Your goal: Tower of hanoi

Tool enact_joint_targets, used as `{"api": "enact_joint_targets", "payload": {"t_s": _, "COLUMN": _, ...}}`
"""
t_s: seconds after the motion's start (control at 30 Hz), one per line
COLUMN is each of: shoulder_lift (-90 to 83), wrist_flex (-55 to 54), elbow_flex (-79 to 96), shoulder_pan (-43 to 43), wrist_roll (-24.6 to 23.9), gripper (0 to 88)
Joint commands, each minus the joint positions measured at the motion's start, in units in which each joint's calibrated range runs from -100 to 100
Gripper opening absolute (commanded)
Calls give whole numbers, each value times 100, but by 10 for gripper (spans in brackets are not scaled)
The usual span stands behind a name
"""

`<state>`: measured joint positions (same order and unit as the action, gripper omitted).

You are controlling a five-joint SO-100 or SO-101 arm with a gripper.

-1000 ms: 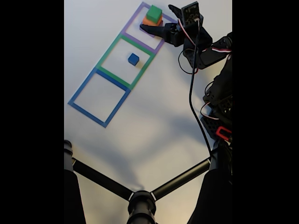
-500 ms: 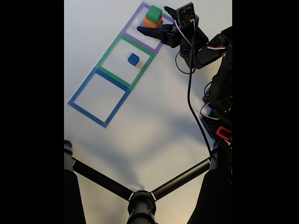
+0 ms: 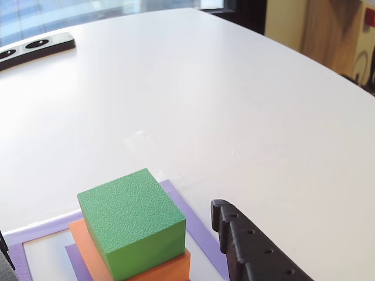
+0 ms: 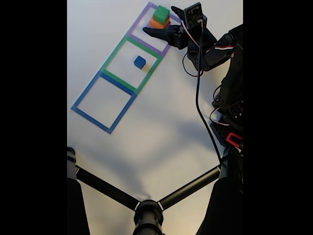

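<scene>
In the fixed view a green cube (image 4: 161, 13) sits on a wider orange block (image 4: 155, 23) inside the purple taped square (image 4: 139, 23) at the top. A small blue cube (image 4: 140, 62) lies in the green square (image 4: 113, 51). Nothing lies in the blue square (image 4: 83, 97). My gripper (image 4: 159, 19) is open around the stack, with one finger below it and the other at its upper right. In the other view the green cube (image 3: 132, 222) rests on the orange block (image 3: 170, 266). A black finger (image 3: 252, 246) stands just right of it, not touching.
Black stand bars (image 4: 146, 200) cross the bottom of the fixed view. The arm's body and cables (image 4: 227, 98) fill the right side. A dark strip (image 3: 35, 47) lies at the far left of the white table (image 3: 234, 105), whose curved edge runs along the right.
The gripper has shifted slightly left and down, closer around the stack. The cubes have not moved.
</scene>
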<state>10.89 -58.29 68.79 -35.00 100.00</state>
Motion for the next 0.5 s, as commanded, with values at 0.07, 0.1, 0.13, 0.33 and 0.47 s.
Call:
{"api": "enact_joint_targets", "payload": {"t_s": 0.07, "shoulder_lift": -7, "wrist_flex": -132, "elbow_flex": -295, "shoulder_pan": 111, "wrist_roll": 0, "gripper": 440}}
{"api": "enact_joint_targets", "payload": {"t_s": 0.1, "shoulder_lift": 1, "wrist_flex": -116, "elbow_flex": -314, "shoulder_pan": 111, "wrist_roll": 0, "gripper": 440}}
{"api": "enact_joint_targets", "payload": {"t_s": 0.13, "shoulder_lift": 17, "wrist_flex": -116, "elbow_flex": -323, "shoulder_pan": 111, "wrist_roll": 0, "gripper": 440}}
{"api": "enact_joint_targets", "payload": {"t_s": 0.33, "shoulder_lift": 137, "wrist_flex": -156, "elbow_flex": -359, "shoulder_pan": 103, "wrist_roll": 0, "gripper": 428}}
{"api": "enact_joint_targets", "payload": {"t_s": 0.47, "shoulder_lift": 193, "wrist_flex": -156, "elbow_flex": -414, "shoulder_pan": 111, "wrist_roll": 0, "gripper": 414}}
